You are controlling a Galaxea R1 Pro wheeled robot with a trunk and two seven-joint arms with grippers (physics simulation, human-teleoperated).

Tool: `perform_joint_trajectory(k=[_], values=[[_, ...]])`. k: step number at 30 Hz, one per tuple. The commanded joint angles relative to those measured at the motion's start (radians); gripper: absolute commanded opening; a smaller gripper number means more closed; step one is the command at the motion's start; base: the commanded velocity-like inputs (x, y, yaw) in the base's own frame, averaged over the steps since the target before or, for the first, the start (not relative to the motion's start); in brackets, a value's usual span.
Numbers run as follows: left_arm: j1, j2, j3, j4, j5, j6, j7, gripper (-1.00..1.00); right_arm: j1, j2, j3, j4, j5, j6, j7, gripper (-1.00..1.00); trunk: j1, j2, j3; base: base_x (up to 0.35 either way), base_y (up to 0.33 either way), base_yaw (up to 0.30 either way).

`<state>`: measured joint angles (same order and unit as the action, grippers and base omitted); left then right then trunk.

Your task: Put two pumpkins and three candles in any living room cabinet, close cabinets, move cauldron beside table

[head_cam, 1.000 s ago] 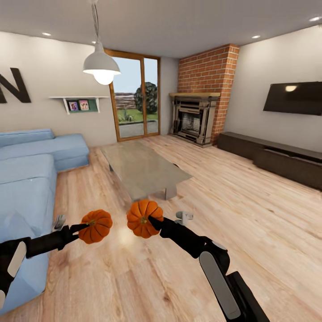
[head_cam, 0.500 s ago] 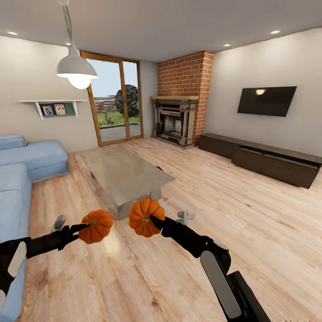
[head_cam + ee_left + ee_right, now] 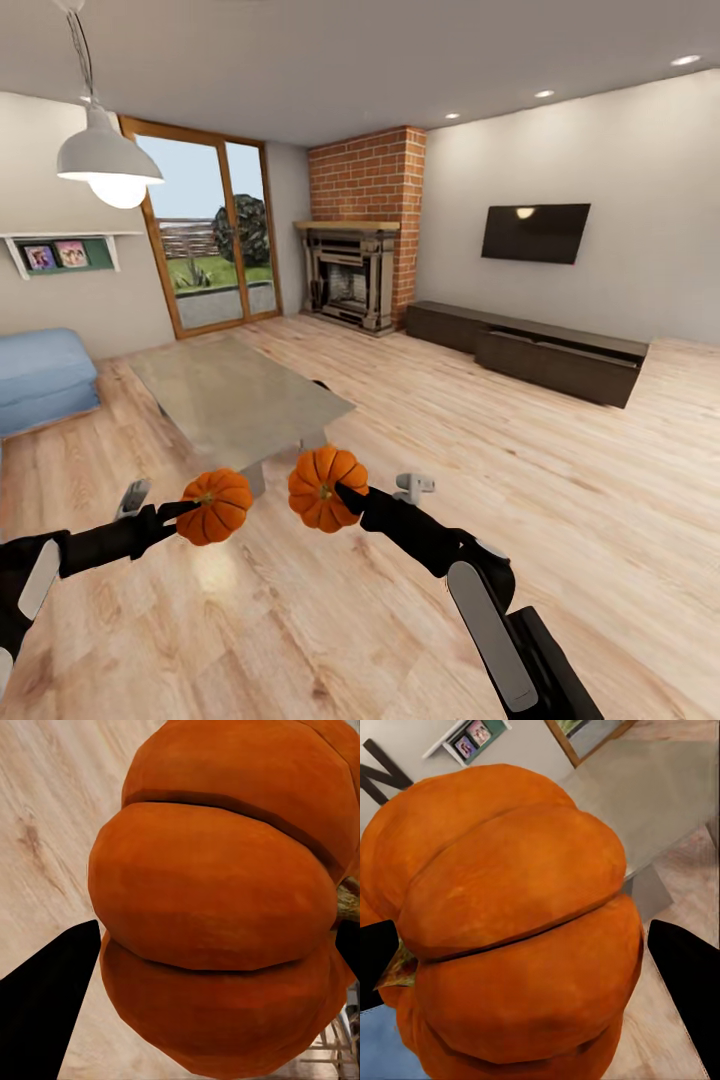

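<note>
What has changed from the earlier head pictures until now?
The camera turned to the right: the sofa, coffee table and fireplace slid left in the picture, and the whole cabinet came into view. Nothing was taken or let go. The left gripper and right gripper still hold their pumpkins as before.

— What has been altered since the earlier pictures?

— Only the head view has been swung to the right; the things themselves were not moved. The cabinet (image 3: 528, 350) and the television (image 3: 535, 233) are now seen nearer the middle, and the fireplace (image 3: 348, 275) has been carried leftward.

— And the sofa?

— The sofa (image 3: 42, 375) has been pushed mostly out at the left edge, and the wall lettering is seemingly no longer framed.
</note>
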<state>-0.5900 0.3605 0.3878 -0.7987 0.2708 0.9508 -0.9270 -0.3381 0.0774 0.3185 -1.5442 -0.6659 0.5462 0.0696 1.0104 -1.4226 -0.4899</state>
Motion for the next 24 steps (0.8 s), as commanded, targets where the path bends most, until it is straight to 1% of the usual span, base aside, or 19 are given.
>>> perform_joint_trajectory(k=[1,17,24], values=[[-0.001,0.0,0.002,-0.001,0.008,0.008,-0.004,-1.0,-0.001,0.0,-0.001,0.0,-0.006,0.005,0.003,-1.0,-0.004,0.007,0.003,0.0,0.0,-0.266],[-0.001,0.0,0.002,-0.001,0.008,0.009,-0.004,-1.0,-0.001,0.001,-0.001,0.0,-0.006,0.004,0.003,-1.0,-0.065,0.119,0.067,0.0,0.0,-0.265],[-0.001,0.0,0.002,-0.001,0.008,0.008,-0.004,-1.0,-0.001,0.001,-0.001,0.0,-0.006,0.004,0.004,-1.0,-0.092,0.168,0.094,0.0,0.0,-0.211]])
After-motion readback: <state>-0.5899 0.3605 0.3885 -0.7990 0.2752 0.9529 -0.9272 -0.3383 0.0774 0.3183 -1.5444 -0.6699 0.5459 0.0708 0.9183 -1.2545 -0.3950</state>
